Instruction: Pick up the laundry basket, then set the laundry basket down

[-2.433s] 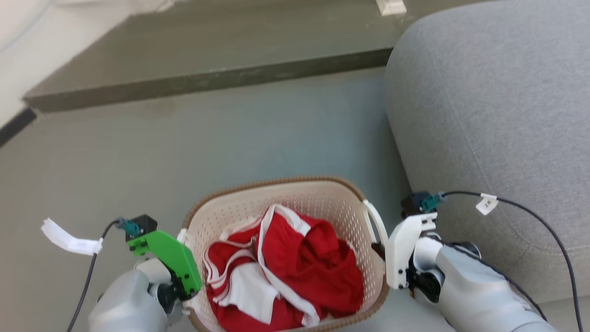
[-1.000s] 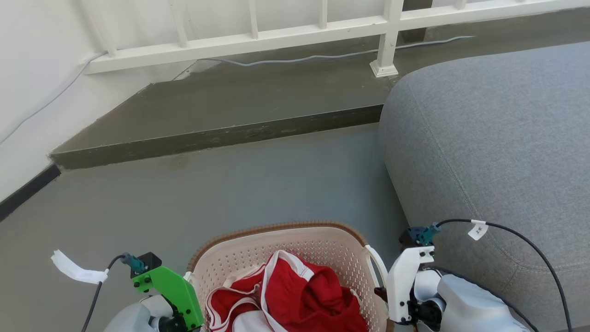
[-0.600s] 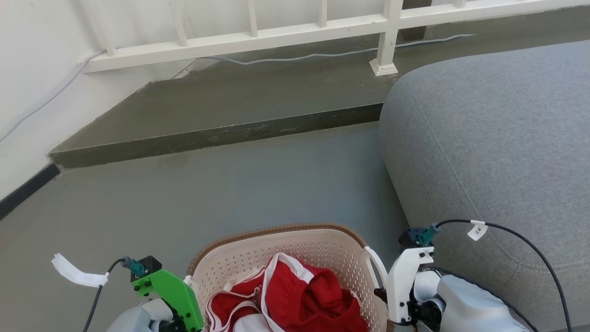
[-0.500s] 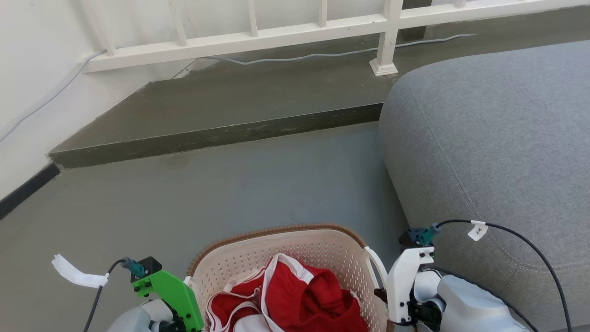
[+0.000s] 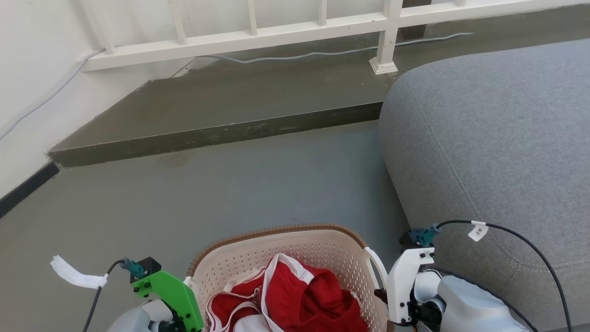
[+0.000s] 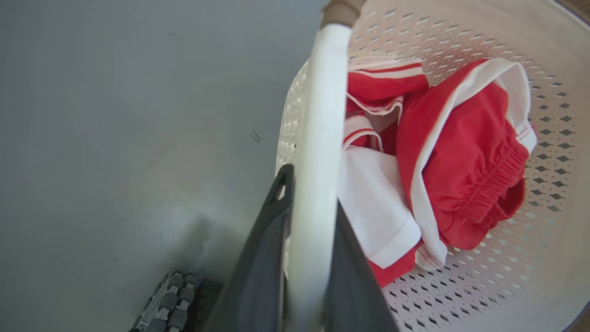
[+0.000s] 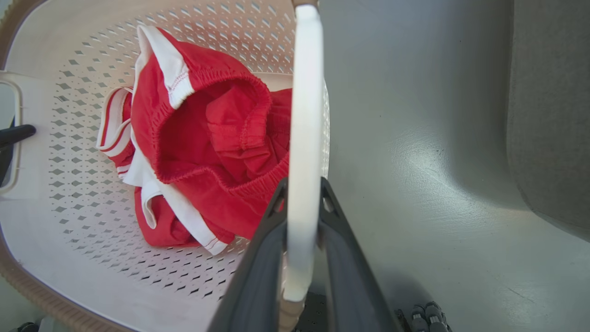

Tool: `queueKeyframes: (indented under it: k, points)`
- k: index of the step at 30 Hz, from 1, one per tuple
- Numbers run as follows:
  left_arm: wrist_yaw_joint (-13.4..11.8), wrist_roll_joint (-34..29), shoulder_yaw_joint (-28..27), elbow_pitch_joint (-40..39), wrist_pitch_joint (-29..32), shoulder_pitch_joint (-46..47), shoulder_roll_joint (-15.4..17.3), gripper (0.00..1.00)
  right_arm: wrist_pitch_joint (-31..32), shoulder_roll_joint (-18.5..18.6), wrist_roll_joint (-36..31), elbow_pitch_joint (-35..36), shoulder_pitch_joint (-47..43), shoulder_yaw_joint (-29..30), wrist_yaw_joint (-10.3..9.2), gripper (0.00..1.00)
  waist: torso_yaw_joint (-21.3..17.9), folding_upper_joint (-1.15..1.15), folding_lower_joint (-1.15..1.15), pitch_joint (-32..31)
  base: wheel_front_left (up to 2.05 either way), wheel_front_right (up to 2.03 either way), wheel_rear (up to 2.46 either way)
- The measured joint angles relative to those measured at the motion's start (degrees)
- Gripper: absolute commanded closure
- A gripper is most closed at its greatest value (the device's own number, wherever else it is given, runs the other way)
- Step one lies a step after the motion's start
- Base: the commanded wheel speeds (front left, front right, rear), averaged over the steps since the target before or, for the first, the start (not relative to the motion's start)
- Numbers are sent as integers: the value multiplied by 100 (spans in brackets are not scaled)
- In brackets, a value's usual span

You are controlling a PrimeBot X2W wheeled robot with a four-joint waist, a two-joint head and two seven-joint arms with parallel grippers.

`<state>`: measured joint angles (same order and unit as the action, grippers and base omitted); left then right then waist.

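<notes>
1. The laundry basket point(image 5: 281, 228) sat at the bottom centre of the head view, cut off by the lower edge, over the grey floor point(image 5: 207, 198). Whether its base touched the floor could not be told.
2. In the left wrist view, the left gripper point(image 6: 309, 198) rose from the bottom middle. Its two dark fingers were drawn narrowly together on the white left handle point(image 6: 322, 92), one on each side of the bar.
3. In the right wrist view, the right gripper point(image 7: 303, 186) was clamped the same way on the white right handle point(image 7: 304, 92), which ran straight up the middle of the frame.
4. A crumpled red-and-white garment point(image 5: 313, 299) lay inside the basket against its perforated wall.
5. In the head view, a green wrist mount point(image 5: 177, 297) stood just left of the basket and a white wrist mount point(image 5: 405, 281) just right of it.
6. A grey sofa point(image 5: 484, 138) took up the right side of the head view, near the basket's right side.
7. A dark raised step point(image 5: 221, 133) crossed the upper half of the frame, with a white railing point(image 5: 276, 39) along the top.
</notes>
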<state>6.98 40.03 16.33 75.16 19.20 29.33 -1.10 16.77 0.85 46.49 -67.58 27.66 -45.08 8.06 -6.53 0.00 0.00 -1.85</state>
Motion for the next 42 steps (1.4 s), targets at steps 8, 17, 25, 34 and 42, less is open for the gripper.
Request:
queueKeyframes:
  k: [8, 17, 25, 34, 42]
  points:
    - [-5, 62, -3, 0, -9, -2, 2, 100, -15, 2, 9, -2, 6, -18, 0, 100, -5, 0, 0, 60, 0, 0, 0]
    - [-54, 62, -1, -31, -136, 11, 1, 100, -122, 7, 31, 15, 68, -38, 0, 100, -23, 0, 0, 338, 0, 0, 0]
    - [-104, 60, 42, -183, -221, 281, -1, 100, -323, 102, 47, 100, 366, -71, 0, 100, -20, 0, 1, 786, 0, 0, 0]
    - [-145, 44, 101, -349, -377, 606, -5, 100, -524, 222, 45, 199, 704, -73, 0, 100, 3, 0, 0, 1376, 0, 0, 0]
    - [-254, -110, 189, -470, -638, 1043, -14, 100, -834, 326, 16, 312, 1126, -85, 1, 100, 46, 0, 1, 2095, 0, 0, 0]
